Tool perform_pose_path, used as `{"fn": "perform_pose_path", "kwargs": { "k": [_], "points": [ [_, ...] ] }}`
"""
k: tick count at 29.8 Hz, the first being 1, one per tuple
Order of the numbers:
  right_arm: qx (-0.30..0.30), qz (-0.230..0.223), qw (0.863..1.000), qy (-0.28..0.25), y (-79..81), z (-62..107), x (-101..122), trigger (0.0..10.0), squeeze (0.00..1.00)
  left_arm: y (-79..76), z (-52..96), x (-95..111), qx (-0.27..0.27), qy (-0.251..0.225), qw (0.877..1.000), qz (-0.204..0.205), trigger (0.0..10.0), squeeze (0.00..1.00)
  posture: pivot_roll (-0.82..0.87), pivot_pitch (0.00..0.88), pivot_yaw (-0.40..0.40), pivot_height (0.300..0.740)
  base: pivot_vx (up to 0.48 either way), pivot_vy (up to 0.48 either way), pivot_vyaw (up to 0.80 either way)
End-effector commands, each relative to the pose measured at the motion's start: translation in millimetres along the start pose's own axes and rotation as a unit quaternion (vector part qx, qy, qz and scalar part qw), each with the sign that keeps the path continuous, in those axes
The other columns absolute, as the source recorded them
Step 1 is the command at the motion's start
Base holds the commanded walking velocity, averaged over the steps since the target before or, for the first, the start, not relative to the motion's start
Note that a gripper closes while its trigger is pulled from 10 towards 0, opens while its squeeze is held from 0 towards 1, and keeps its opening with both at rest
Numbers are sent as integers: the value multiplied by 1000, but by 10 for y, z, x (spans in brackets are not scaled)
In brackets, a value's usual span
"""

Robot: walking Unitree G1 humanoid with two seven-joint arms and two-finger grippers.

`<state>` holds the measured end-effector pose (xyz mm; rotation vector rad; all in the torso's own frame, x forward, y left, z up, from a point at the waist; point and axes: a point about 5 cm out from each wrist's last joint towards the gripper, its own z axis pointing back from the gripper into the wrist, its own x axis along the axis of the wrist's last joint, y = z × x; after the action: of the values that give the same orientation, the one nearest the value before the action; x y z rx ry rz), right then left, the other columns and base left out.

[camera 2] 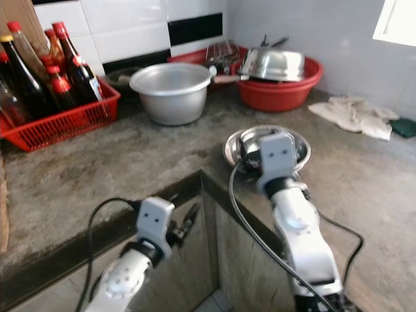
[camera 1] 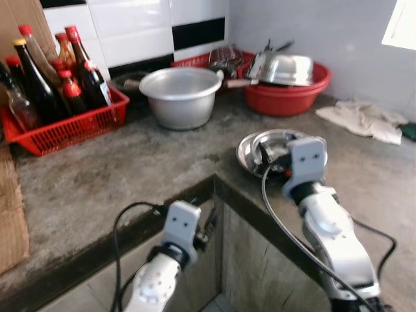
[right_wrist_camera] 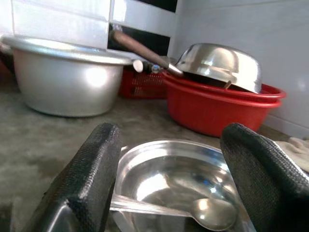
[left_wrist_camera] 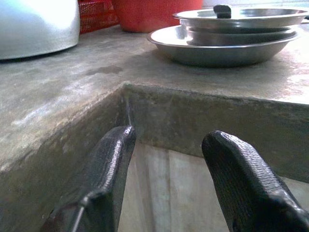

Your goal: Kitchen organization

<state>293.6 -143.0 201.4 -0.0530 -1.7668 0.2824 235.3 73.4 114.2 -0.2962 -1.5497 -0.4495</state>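
Table (camera 1: 130, 175): grey concrete, L-shaped, with an inner corner facing the robot.

Steel plate (camera 1: 250, 148): shallow, sits on the table just past that inner corner. A spoon (right_wrist_camera: 207, 214) lies inside it, bowl end toward the red basin side.

Right claw (right_wrist_camera: 169, 193): poised directly over the near rim of the steel plate, fingers (right_wrist_camera: 91, 179) spread wide apart and gripping nothing; the plate and spoon show between them.

Left claw (left_wrist_camera: 169, 179): held low in front of the table's edge, below its top surface, at the inner corner; fingers parted, nothing between them (only the table's concrete face shows behind).

Aluminium pot (camera 1: 182, 96): large, round, stands toward the back of the table, near the tiled wall.

Red basin (camera 1: 286, 94): right of the pot, against the wall, holding an upturned steel bowl (camera 1: 286, 68). A wooden-handled utensil (right_wrist_camera: 140, 48) rests across its rim.

Red basket (camera 1: 68, 127): at the back left, packed with dark sauce bottles (camera 1: 36, 84) with red and yellow caps.

Second red basket (camera 1: 201, 60): behind the pot, contents unclear.

White cloth (camera 1: 364, 120): crumpled, on the far right of the table.
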Motion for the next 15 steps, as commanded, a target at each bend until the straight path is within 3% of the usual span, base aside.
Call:
{"fn": "perform_pose_path", "kwargs": {
  "k": [1, 5, 10, 15],
  "points": [
    [26, 19, 999, -21, 72, -60, 89, 10000, 0, 37, 26, 2, 3, -2, 1000, -3, 10000, 0, 30, 0, -24, 740, 0, 0, 0],
    [50, 60, 997, -20, 79, -114, 85, 10000, 0, -8, 39, 19, -13, -9, 1000, 5, 10000, 0, 33, 0, -27, 740, 0, 0, 0],
    [69, 75, 995, -20, 94, -126, 77, 10000, 0, -52, 48, 25, -30, -11, 999, 11, 10000, 0, 32, 3, -29, 740, 0, 0, 0],
    [101, 113, 988, 14, 106, -136, -46, 10000, 0, -122, 55, 43, -58, -18, 998, 14, 10000, 0, 31, 12, -29, 740, 0, 0, 0]
  ]
}}
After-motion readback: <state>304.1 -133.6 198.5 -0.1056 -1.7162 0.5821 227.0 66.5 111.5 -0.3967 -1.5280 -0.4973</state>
